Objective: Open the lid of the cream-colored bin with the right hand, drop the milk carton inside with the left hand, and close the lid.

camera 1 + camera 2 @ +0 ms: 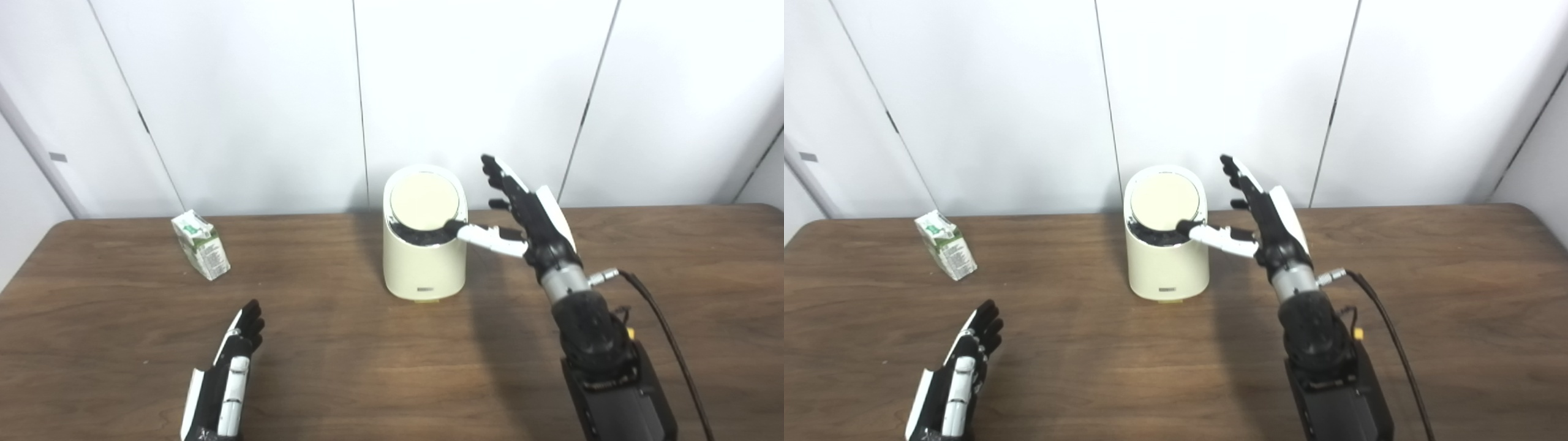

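Left eye view and right eye view share one scene, told here from the near edge outward, with the cream-colored bin as the landmark; nearest the camera and well to the left of the bin, the left hand rests low over the wooden table, its fingers stretched forward and a little apart, grasping nothing; nearer than the bin on its other side, the dark forearm of the right arm rises from the bottom edge, with a black cable trailing from the wrist down toward the near edge; just beside the bin on its right, the right hand stands upright with its fingers spread and released, closed on nothing; its thumb reaches sideways to the bin's top, the dark tip at the front edge of the lid; the lid, a round cream disc, is tilted up toward the back, and a dark strip shows along its front edge; the bin stands upright on the table, toward the far side; the milk carton, white and green, stands well to the left of the bin, at about the same depth and slightly tilted, apart from both hands; behind the bin, white wall panels close off the scene.
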